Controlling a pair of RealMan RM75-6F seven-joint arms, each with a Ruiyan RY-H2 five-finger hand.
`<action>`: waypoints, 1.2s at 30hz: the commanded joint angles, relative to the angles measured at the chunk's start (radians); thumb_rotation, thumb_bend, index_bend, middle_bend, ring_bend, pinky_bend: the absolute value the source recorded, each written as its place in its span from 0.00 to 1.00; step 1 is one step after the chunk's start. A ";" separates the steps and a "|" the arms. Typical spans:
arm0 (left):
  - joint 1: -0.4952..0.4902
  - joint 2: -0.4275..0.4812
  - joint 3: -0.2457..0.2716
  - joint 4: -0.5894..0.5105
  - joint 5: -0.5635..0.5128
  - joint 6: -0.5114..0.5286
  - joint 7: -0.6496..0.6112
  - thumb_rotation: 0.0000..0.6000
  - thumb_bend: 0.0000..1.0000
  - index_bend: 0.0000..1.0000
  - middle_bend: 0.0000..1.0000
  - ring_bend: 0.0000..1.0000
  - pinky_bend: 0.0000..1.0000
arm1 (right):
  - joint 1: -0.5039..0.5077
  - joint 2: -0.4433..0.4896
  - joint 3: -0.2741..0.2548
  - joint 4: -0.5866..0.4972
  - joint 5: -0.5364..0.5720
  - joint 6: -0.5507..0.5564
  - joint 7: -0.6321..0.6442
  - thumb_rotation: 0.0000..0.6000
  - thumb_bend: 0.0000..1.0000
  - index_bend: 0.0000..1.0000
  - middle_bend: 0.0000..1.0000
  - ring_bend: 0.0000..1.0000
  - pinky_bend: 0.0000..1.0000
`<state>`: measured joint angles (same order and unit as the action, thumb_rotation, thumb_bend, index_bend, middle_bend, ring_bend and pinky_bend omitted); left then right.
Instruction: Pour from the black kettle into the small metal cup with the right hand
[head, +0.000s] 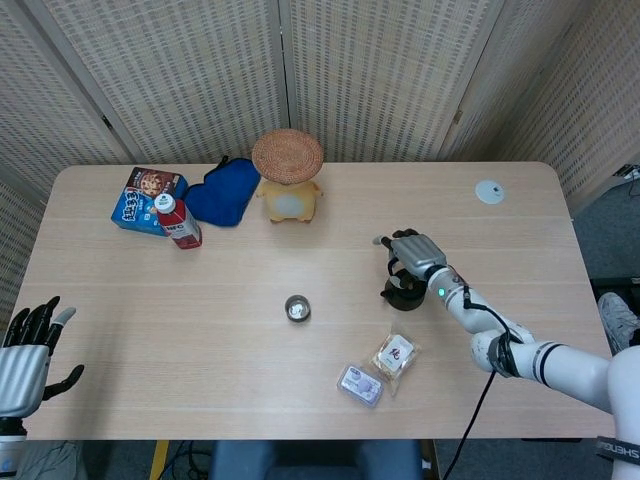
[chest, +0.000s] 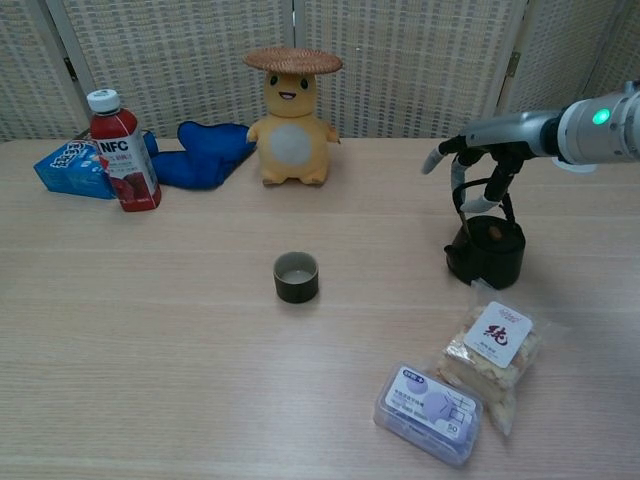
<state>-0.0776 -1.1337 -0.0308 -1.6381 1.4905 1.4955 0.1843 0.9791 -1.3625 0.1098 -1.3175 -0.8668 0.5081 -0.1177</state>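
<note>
The black kettle (head: 403, 293) (chest: 487, 255) stands on the table, right of centre. My right hand (head: 413, 252) (chest: 482, 160) is directly above it, fingers (chest: 463, 190) curled down around its arched handle and one finger sticking out to the left. The small metal cup (head: 297, 308) (chest: 296, 277) sits alone mid-table, well to the left of the kettle. My left hand (head: 27, 358) hangs past the table's near left corner with fingers spread, holding nothing; only the head view shows it.
A snack packet (head: 395, 355) (chest: 492, 350) and a purple box (head: 360, 384) (chest: 430, 412) lie just in front of the kettle. At the back stand a yellow toy (chest: 292, 115), a red bottle (chest: 122, 150), a blue cloth (chest: 205, 155) and a blue carton (chest: 75, 168). A white disc (head: 489, 191) lies far right.
</note>
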 joint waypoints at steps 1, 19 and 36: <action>0.000 0.000 0.000 0.000 0.002 0.002 -0.002 1.00 0.24 0.13 0.00 0.06 0.00 | -0.019 0.052 -0.011 -0.078 -0.022 0.041 -0.013 1.00 0.33 0.15 0.44 0.10 0.10; 0.012 -0.002 0.009 0.011 0.014 0.015 -0.030 1.00 0.24 0.13 0.00 0.06 0.00 | -0.132 0.177 -0.112 -0.371 -0.144 0.279 -0.185 1.00 0.23 0.27 0.40 0.22 0.10; 0.025 0.009 0.013 0.010 0.023 0.029 -0.044 1.00 0.24 0.13 0.00 0.06 0.00 | -0.250 0.114 -0.151 -0.282 -0.321 0.404 -0.171 1.00 0.14 0.39 0.45 0.34 0.10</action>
<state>-0.0526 -1.1246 -0.0179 -1.6286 1.5138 1.5249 0.1403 0.7375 -1.2428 -0.0382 -1.6075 -1.1777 0.9073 -0.2968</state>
